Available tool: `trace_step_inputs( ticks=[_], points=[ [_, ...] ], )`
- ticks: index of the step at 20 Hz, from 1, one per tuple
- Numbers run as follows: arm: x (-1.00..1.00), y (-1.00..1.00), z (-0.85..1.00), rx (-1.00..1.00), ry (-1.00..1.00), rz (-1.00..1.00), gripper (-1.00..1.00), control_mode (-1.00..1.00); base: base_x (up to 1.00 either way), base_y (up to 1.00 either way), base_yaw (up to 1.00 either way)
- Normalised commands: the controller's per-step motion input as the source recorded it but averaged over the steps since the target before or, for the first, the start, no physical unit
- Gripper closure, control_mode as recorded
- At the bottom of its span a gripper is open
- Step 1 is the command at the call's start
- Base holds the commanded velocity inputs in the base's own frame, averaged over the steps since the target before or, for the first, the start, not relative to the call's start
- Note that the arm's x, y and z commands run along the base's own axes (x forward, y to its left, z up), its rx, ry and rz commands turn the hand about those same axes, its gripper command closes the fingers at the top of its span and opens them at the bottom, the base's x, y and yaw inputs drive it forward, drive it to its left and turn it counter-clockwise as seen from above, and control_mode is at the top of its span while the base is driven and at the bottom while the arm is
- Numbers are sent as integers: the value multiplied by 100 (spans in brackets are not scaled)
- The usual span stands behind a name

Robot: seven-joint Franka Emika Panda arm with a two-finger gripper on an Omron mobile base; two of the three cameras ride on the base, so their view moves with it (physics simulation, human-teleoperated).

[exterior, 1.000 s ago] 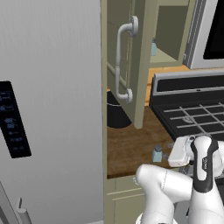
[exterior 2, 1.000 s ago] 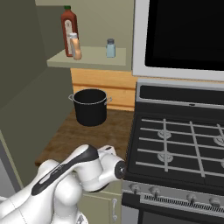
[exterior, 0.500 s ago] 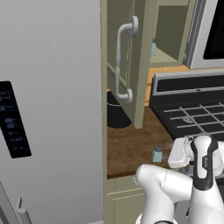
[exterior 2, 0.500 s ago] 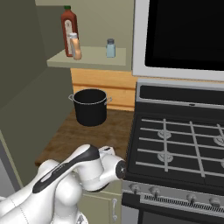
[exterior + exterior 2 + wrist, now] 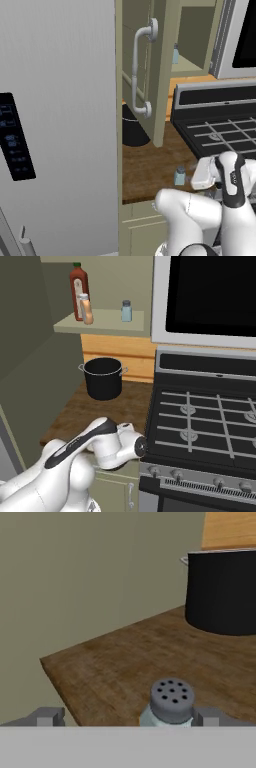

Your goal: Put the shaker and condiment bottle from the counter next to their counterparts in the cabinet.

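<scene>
Shaker (image 5: 171, 704) stands near counter (image 5: 130, 662) front edge, just ahead of open gripper (image 5: 127, 717) fingertips.

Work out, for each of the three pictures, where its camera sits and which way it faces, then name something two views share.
Left base view: behind the arm to its left, facing the fridge, open cabinet door and counter; white arm at lower right.
Right base view: behind to its right, facing the cabinet shelf, black pot and stove; arm at lower left.
Hand view: on the hand, looking low across the counter; open tool is still short of the shaker.
Shared: the pot in the right base and hand views.
</scene>
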Motion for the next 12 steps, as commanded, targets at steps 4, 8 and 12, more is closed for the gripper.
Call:
trace_step_inputs(
  ticks=[4,8,12],
  points=[
    [37,0,-22,0,6,0,-100,-100,0,0,0],
    [10,8,-15,0,2,0,-100,-100,0,0,0],
    [2,13,-15,0,1,0,-100,-100,0,0,0]
  ],
)
